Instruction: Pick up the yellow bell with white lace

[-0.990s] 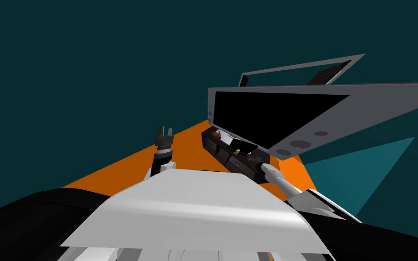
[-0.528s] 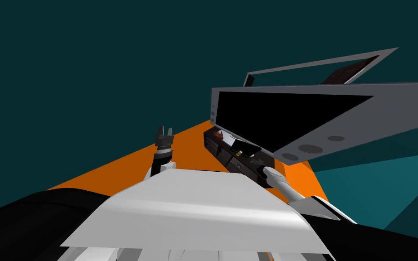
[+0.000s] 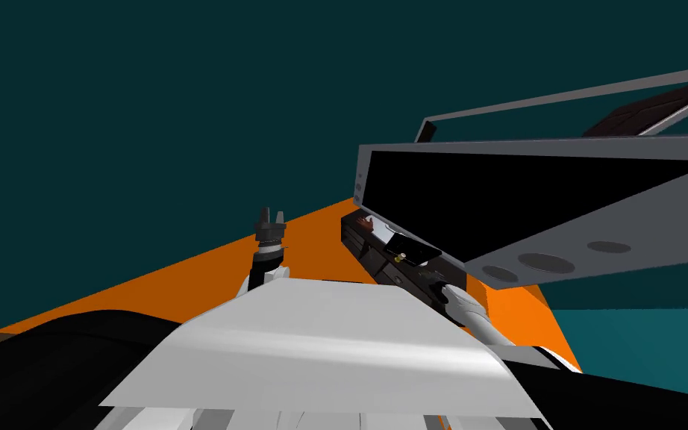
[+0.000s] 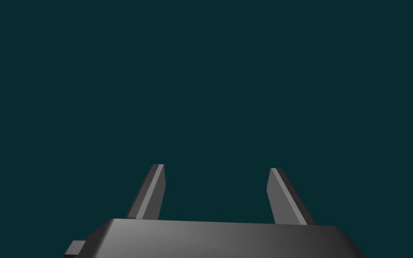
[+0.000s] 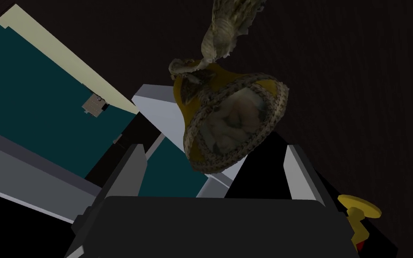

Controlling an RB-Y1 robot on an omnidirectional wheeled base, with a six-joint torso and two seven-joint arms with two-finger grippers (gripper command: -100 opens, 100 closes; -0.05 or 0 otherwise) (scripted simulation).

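The yellow bell (image 5: pixel 228 121), wrapped in pale lace netting with a lace tuft on top, lies on its side on a dark cabinet top (image 5: pixel 358 89), its mouth facing my hand. My right gripper (image 5: pixel 217 156) is open, and the bell sits just beyond and between its fingertips (image 5: pixel 135 163) without touching them. In the head view the bell (image 3: pixel 401 256) is a tiny yellow dot on the dark cabinet (image 3: pixel 380 257), with my right gripper (image 3: pixel 428 278) just behind it. My left gripper (image 3: pixel 269 216) is raised over the orange floor and open (image 4: pixel 217 172).
A large grey-framed television (image 3: pixel 529 194) overhangs the cabinet close above the bell. A slanted white and black panel (image 3: pixel 410 246) stands right beside the bell. A small yellow knob-shaped object (image 5: pixel 358 210) lies by my right finger. The orange floor (image 3: pixel 208 269) lies to the left.
My view has swung, so the television and cabinet slid right and grew larger. The right hand stays at the bell. The left arm has not moved.
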